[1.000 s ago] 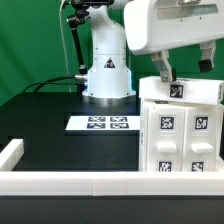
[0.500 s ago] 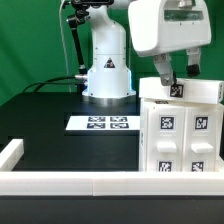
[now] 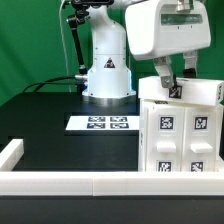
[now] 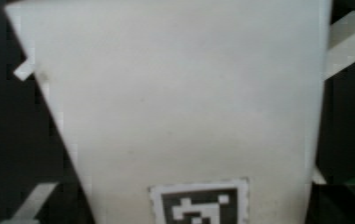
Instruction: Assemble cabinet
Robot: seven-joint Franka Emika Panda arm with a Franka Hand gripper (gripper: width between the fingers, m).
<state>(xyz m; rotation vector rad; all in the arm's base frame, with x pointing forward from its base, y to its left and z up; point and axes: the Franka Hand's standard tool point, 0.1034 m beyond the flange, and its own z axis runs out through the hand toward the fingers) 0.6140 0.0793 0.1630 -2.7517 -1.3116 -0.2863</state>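
Note:
The cabinet [image 3: 180, 130] is a large white box with black-and-white tags, standing at the exterior view's right near the front rail. My gripper [image 3: 176, 72] hangs just above its top, one finger on each side of the tagged top edge [image 3: 178, 91]. In the wrist view the cabinet's white panel [image 4: 183, 100] fills the frame, with one tag [image 4: 200, 205] near my gripper [image 4: 188, 200]. My fingertips are at the panel's edges, and the jaws are closing on it.
The marker board [image 3: 100, 123] lies flat in the middle of the black table. A low white border rail [image 3: 70, 183] runs along the front and the exterior view's left. The robot base [image 3: 107, 70] stands at the back.
My gripper has moved toward the exterior view's left and slightly down, settling over the cabinet's top edge. The cabinet has not moved.

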